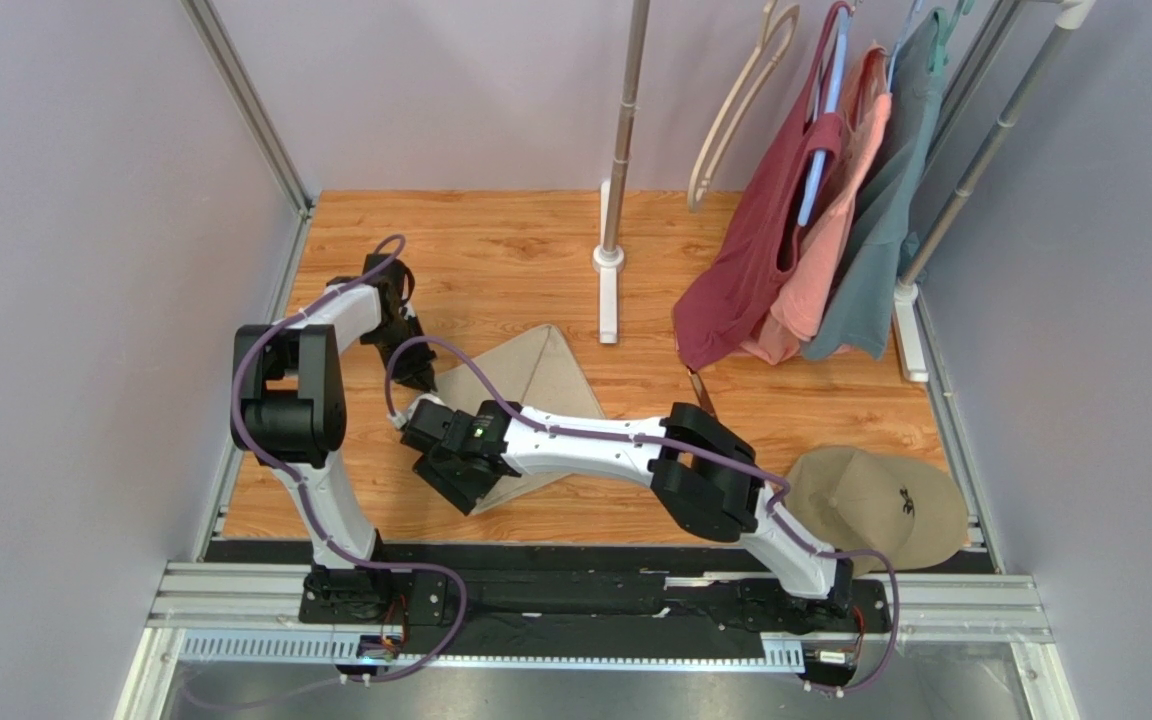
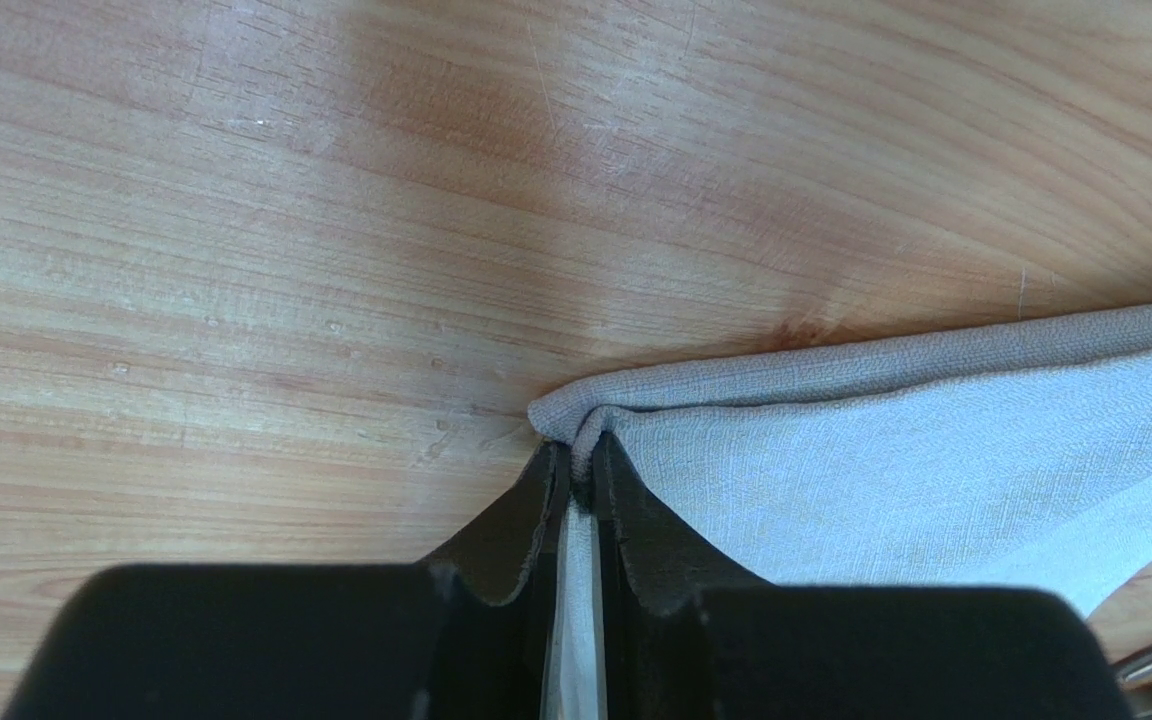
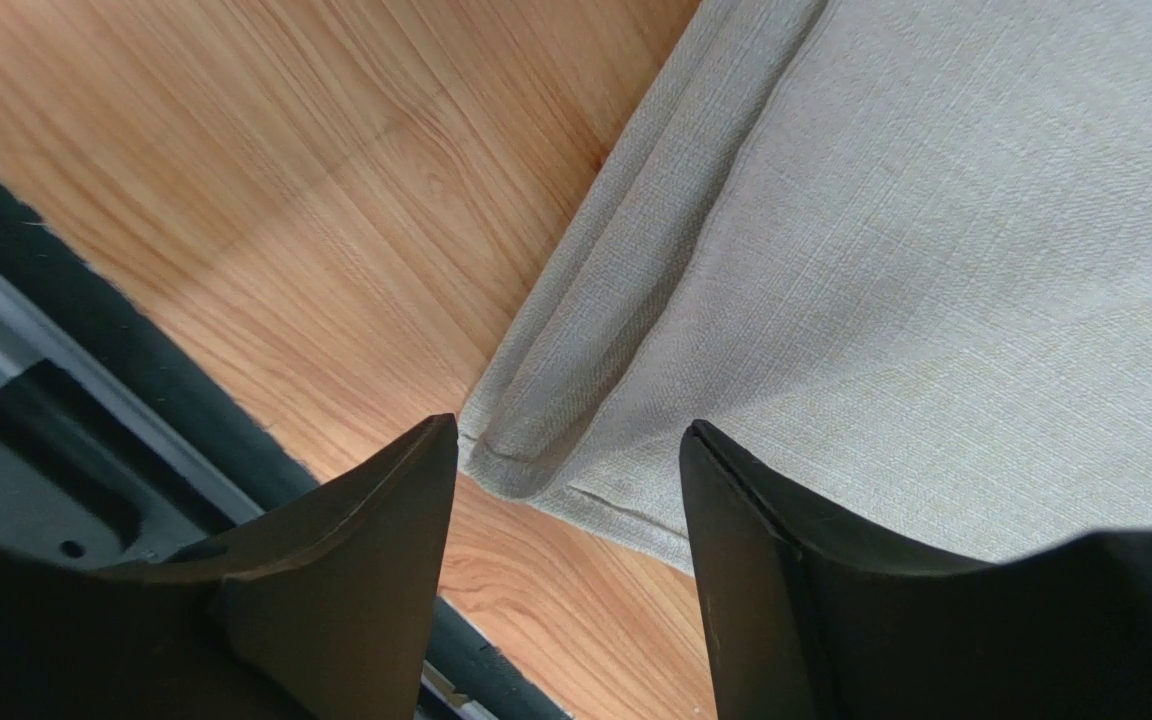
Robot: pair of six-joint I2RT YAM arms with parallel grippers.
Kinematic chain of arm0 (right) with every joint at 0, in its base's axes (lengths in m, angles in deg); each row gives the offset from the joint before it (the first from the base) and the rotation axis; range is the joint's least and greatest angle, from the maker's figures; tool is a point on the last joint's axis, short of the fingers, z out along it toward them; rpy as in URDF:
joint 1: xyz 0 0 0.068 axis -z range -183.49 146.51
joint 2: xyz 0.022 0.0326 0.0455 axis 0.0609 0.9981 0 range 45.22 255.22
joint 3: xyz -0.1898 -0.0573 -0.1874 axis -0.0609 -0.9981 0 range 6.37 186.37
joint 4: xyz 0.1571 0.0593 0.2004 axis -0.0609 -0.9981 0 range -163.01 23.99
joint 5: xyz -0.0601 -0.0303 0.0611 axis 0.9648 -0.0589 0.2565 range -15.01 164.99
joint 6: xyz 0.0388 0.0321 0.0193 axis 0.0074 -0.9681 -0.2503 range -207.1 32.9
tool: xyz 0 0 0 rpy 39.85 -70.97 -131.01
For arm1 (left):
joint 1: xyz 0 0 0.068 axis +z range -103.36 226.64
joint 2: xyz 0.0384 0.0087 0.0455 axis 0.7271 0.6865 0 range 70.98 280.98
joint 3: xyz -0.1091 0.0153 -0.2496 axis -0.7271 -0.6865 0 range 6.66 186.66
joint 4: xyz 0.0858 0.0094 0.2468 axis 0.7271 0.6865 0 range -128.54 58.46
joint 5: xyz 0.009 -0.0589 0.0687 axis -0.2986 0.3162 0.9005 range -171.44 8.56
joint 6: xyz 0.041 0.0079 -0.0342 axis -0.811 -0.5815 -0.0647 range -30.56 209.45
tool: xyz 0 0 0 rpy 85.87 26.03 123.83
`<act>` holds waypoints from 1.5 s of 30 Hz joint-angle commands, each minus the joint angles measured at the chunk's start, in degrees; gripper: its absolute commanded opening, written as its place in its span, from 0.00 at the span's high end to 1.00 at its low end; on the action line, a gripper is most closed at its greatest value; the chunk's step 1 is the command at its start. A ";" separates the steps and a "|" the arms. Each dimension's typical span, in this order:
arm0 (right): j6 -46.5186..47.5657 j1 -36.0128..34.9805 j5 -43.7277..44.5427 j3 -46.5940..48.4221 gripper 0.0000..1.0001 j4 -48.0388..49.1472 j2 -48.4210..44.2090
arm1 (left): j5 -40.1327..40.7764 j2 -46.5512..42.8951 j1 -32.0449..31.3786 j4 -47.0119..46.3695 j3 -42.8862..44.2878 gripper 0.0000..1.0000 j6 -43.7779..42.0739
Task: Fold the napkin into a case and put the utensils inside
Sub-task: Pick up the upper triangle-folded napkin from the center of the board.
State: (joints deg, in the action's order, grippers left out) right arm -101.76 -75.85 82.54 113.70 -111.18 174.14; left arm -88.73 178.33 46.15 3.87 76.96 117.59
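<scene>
The napkin (image 1: 534, 372) is laid partly folded on the wooden table (image 1: 537, 255), left of centre, with a gripper at each of two sides. The left gripper (image 2: 575, 468) is clamped on a folded corner of the cloth: its fingers (image 2: 507, 525) are pressed nearly together, a thin layer of fabric is pinched between them, and the corner is bunched at the tips. The right gripper (image 3: 570, 438) is held low at the napkin's near edge, its fingers (image 3: 387, 525) spread apart, with a doubled hem corner framed in the gap. Contact with the cloth cannot be told. A tan hat (image 1: 875, 507) is seen at the near right corner, well apart from the napkin. Maroon, salmon and grey-teal garments (image 1: 755, 278) are hung on a rack at the back right.
</scene>
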 commanded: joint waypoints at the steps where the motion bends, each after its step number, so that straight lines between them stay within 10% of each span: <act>1: 0.86 -1.03 2.82 1.83 0.44 -0.89 0.54 | 0.78 0.23 0.14 -0.14 0.71 0.86 -0.19; 33: 0.94 -3.58 2.82 5.17 0.43 -2.38 5.99 | 0.70 0.05 1.55 -0.40 0.36 0.87 0.07; 45: 0.24 -3.84 5.98 5.43 0.70 -3.87 7.39 | 0.43 -0.65 2.25 -1.37 -0.60 0.92 0.95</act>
State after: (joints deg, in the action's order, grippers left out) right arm -101.19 -79.24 86.32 118.07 -113.28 179.08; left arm -89.06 178.33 47.22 3.85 76.90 117.80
